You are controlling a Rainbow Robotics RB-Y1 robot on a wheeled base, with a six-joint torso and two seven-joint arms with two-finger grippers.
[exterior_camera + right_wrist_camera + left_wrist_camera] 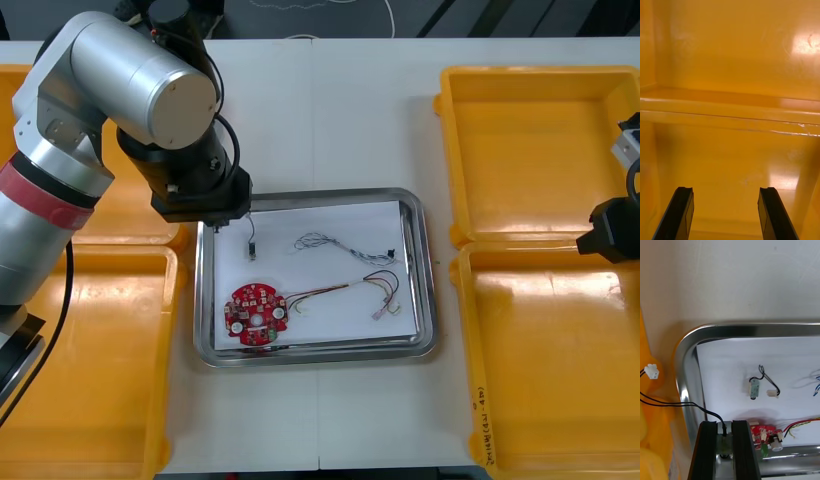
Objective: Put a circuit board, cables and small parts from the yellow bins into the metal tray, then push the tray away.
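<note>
Shiny steel rims the metal tray [426,270] at the centre of the frame, its corners rounded, its floor white. Pale worktop [330,130] lies open above and below it, and yellow bins [540,130] crowd both sides. The left hand [226,214] hangs over the tray's upper-left corner, black fingers [709,450] clamped on a small metal part [724,435]. Its thin black cable [688,404] loops out over the rim. Inside lie a round red circuit board [256,313], a twisted blue and white cable [325,242], a red and yellow cable [350,290] and a second small metal part [252,243]. The right hand [608,232], at the frame's right edge, holds its fingers apart above a glossy bin.
</note>
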